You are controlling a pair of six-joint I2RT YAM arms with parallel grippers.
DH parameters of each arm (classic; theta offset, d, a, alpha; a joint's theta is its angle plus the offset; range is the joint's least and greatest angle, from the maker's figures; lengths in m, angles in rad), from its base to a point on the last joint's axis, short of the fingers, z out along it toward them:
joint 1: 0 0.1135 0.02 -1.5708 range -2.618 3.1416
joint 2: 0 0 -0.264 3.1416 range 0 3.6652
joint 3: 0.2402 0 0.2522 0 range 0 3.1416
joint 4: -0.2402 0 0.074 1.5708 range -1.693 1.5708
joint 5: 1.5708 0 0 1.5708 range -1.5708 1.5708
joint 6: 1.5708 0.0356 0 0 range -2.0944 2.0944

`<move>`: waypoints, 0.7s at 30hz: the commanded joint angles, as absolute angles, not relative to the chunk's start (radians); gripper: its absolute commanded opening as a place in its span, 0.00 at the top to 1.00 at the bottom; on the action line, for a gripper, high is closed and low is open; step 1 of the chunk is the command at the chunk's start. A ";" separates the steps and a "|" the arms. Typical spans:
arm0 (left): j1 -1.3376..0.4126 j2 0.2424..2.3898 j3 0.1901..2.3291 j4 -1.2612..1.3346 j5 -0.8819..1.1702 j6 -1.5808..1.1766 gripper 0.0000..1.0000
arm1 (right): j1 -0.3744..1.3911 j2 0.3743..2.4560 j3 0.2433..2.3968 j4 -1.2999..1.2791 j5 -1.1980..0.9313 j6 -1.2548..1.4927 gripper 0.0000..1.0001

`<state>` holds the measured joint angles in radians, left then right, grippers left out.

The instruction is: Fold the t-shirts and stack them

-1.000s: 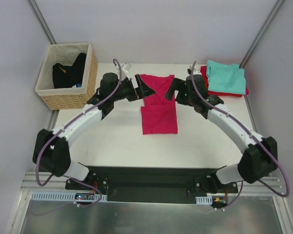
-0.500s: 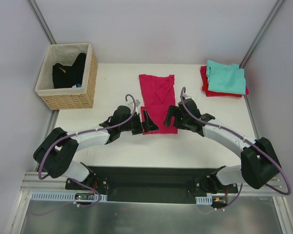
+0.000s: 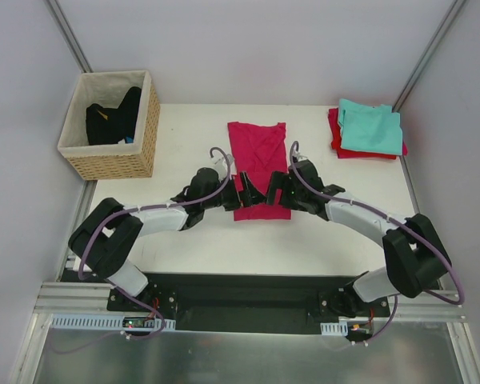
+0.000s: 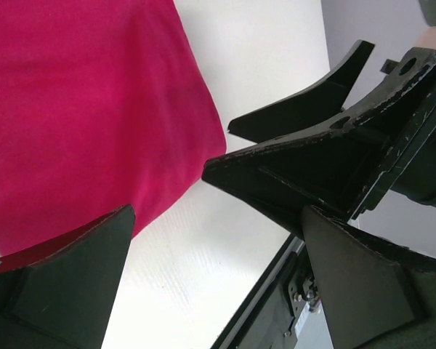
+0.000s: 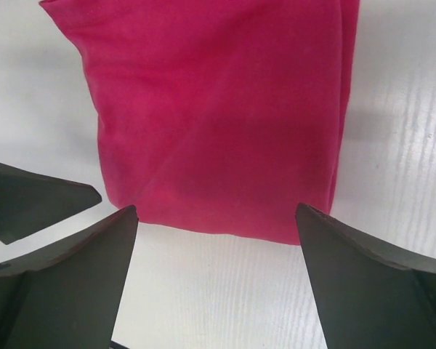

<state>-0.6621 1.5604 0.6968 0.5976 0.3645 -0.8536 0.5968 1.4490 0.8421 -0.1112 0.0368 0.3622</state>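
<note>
the white counter [image 3: 184,232] carried everything. across it the left arm [image 3: 156,216] and right arm [image 3: 360,214] bent inward and met at the near end of the magenta tee [image 3: 258,152]. a second before they had been up at its far half. half a second before they had swung down beside the near edge, and now they had closed in over its two near corners.

the wicker basket [image 3: 112,164] stood at the far left corner with dark items [image 3: 112,120] in it, well apart from the work. the magenta tee lay mid-counter as a long narrow strip, running from far to near, its near end already folded up to about mid-length. at the far right the teal tee [image 3: 372,128] lay folded on the red tee [image 3: 334,128].

both wrist views showed the left jaws and right jaws spread wide and holding nothing. the near edge lay between the right arm's fingers [image 5: 73,269], and a near corner of the tee [image 4: 203,156] lay just ahead of the left's.

the lengthwise fold looked done. the shift to the near edge probably meant another cross fold came next, with both corners pinched and carried toward the collar end, before the tee joined the stack. the edge was not yet gripped.
</note>
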 commanded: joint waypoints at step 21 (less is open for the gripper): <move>-0.489 1.885 0.413 1.681 0.695 -1.373 0.04 | 0.370 1.302 0.597 0.351 -0.555 0.517 0.04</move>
